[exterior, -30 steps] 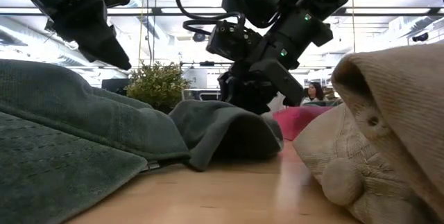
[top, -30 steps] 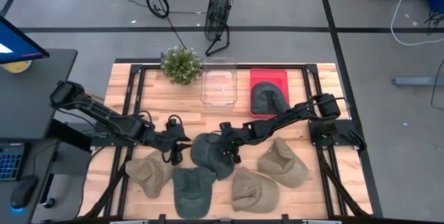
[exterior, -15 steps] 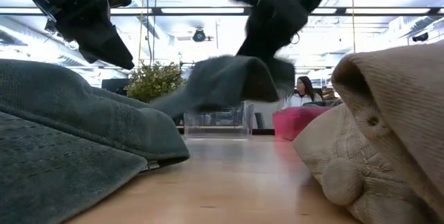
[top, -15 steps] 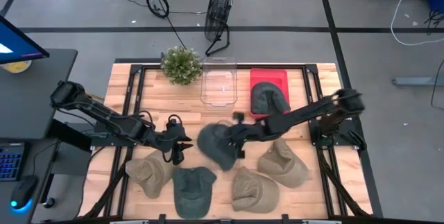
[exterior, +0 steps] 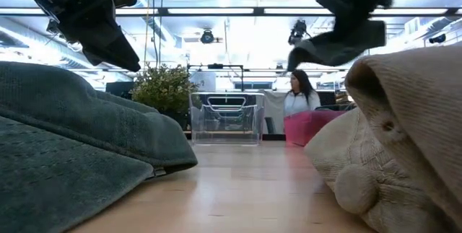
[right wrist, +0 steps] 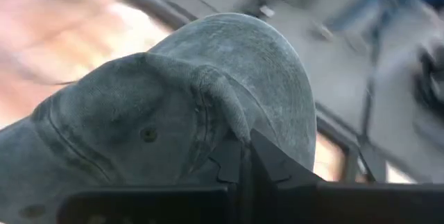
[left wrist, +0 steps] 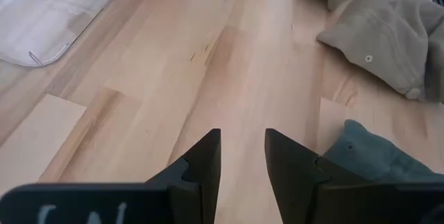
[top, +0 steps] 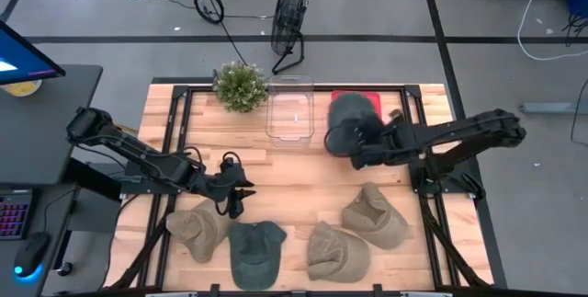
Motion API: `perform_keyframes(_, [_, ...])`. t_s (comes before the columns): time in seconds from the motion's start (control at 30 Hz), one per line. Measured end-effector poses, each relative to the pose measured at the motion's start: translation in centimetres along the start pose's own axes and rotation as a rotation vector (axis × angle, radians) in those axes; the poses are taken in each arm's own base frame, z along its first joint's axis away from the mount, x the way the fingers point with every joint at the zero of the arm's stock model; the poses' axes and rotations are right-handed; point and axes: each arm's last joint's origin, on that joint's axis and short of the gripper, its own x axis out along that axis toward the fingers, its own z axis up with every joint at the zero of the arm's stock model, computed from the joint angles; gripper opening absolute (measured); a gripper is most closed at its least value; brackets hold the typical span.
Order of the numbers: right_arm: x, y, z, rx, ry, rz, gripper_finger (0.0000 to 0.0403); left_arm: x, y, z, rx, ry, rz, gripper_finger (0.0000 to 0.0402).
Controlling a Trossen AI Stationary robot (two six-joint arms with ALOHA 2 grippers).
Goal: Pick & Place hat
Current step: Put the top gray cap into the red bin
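Note:
A dark grey-green cap (top: 346, 116) hangs in my right gripper (top: 360, 146) above the red tray (top: 356, 96) at the table's far right; in the low view the cap (exterior: 339, 44) floats high off the wood. The right gripper (right wrist: 244, 160) is shut on it. My left gripper (top: 235, 193) waits open over the table's left middle, its fingers (left wrist: 208, 161) above bare wood. A second dark cap (top: 254, 250) and three tan hats (top: 196, 230) (top: 335, 250) (top: 374, 214) lie along the near edge. My right gripper pinches a raised fold of the cap's crown (right wrist: 220, 106) between its two shut fingers (right wrist: 267, 163). The cap is lifted clear of the table and bulges out beyond the fingertips, its brim side drooping (exterior: 307, 53).
A clear plastic bin (top: 290, 108) stands left of the red tray, with a potted plant (top: 241, 85) further left at the far edge. Bare wood (top: 294, 173) lies across the table's middle. A person (exterior: 297, 92) shows in the room beyond the table.
My right gripper, shut on the dark cap, has risen and swung from the table's middle toward the far right. The cap, which lay on the wood a second ago, is lifted clear and now hangs over the red tray.

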Motion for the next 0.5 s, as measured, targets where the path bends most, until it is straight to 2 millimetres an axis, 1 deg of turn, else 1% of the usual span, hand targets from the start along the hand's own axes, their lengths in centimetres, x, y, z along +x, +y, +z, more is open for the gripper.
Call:
perform_keyframes(0.1, [1.1,-0.9,-0.4,0.109,0.034,-0.092,0.0008,0.0,0.0,0.0,0.000,-0.004,0.005,0.0117])
perform_keyframes(0.2, [3.0,-1.0,-1.3,0.165,0.049,-0.139,0.0008,0.0,0.0,0.0,0.000,-0.004,0.006,0.0117])
perform_keyframes(0.37, [6.4,-1.0,-3.1,0.193,0.091,-0.171,0.0008,0.0,0.0,0.0,0.001,-0.003,0.007,0.0117])
perform_keyframes(0.5, [8.6,-0.7,-4.7,0.179,0.083,-0.156,0.0008,0.0,0.0,0.0,0.001,-0.003,0.008,0.0117])
